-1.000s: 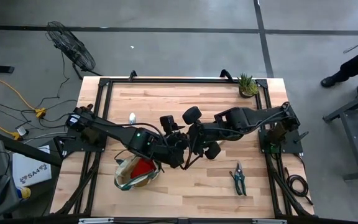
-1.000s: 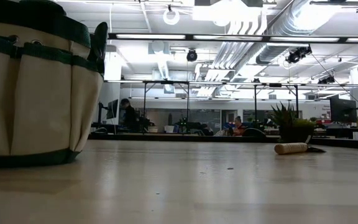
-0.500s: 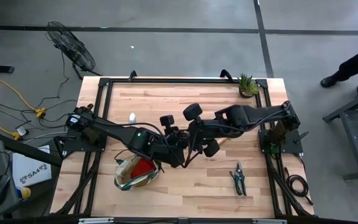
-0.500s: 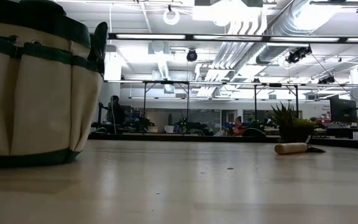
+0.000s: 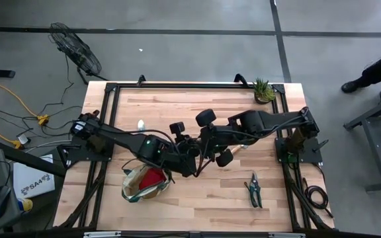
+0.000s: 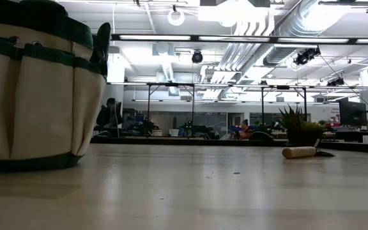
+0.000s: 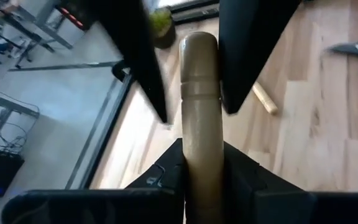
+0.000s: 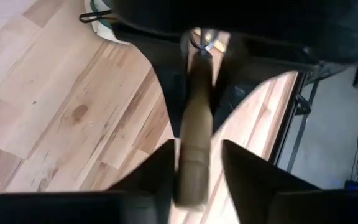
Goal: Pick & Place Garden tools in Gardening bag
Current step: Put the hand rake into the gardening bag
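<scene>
- The soft beige canvas gardening bag with dark green trim (image 5: 142,184) stands at the counter's (image 5: 197,198) front left; a red cloth piece (image 5: 152,177) shows in its mouth.
- Just right of it, the left gripper (image 5: 189,147) pinches a tool's smooth wooden handle (image 7: 201,118) between its fingers (image 7: 247,180).
- The right gripper (image 5: 204,142) meets it mid-counter, its dark fingers (image 8: 247,174) spread either side of the same handle.
- Judgement: an arm-to-arm handover of one garden tool is in hand. Which arm is giving, I cannot tell.
- Next, the giving gripper must back away, leaving the tool to the other; then the tool goes over the bag's opening.
- Dark green-handled pruners (image 5: 254,190) lie front right, unpicked.
- A small green potted plant (image 5: 264,90) sits at the far right corner.
</scene>
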Available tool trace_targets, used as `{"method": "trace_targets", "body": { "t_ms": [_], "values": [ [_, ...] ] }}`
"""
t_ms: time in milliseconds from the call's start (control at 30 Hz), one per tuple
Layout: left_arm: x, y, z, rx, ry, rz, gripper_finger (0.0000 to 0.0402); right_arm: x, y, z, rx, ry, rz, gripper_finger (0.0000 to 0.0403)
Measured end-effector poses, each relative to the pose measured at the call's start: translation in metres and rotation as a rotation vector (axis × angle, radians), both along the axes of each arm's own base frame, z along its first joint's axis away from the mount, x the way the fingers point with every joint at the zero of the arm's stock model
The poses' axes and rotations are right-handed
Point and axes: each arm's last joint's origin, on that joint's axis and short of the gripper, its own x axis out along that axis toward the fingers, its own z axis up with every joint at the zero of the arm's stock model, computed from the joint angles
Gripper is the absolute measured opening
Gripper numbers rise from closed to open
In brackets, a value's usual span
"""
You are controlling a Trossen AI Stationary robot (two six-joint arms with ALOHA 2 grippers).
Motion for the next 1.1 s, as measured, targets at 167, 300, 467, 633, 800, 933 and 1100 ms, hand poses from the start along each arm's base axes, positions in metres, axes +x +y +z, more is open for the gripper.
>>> {"method": "trace_targets", "body": {
  "t_ms": [167, 300, 467, 633, 800, 933, 1100],
  "values": [
    [-0.001, 0.0, -0.002, 0.0, 0.017, 0.01, 0.0058, -0.001, 0.0, 0.001, 0.028, -0.025, -0.085, 0.019],
    [-0.003, 0.001, -0.003, 0.0, 0.026, 0.021, 0.0058, -0.006, 0.0, 0.005, 0.059, -0.042, -0.132, 0.0201],
    [-0.01, 0.005, 0.001, 0.013, 0.052, 0.03, 0.0058, -0.024, -0.003, 0.018, 0.126, -0.062, -0.232, 0.0204],
    [-0.027, 0.015, 0.015, 0.044, 0.07, 0.06, 0.0058, -0.042, -0.008, 0.027, 0.225, -0.068, -0.394, 0.0205],
    [-0.047, 0.028, 0.03, 0.053, 0.075, 0.1, 0.0058, -0.063, -0.014, 0.037, 0.282, -0.064, -0.505, 0.0205],
    [-0.061, 0.036, 0.039, 0.06, 0.075, 0.124, 0.0058, -0.077, -0.012, 0.045, 0.329, -0.081, -0.54, 0.0205],
    [-0.079, 0.041, 0.048, 0.059, 0.078, 0.157, 0.0058, -0.092, -0.007, 0.051, 0.42, -0.157, -0.526, 0.0205]
  ]
}}
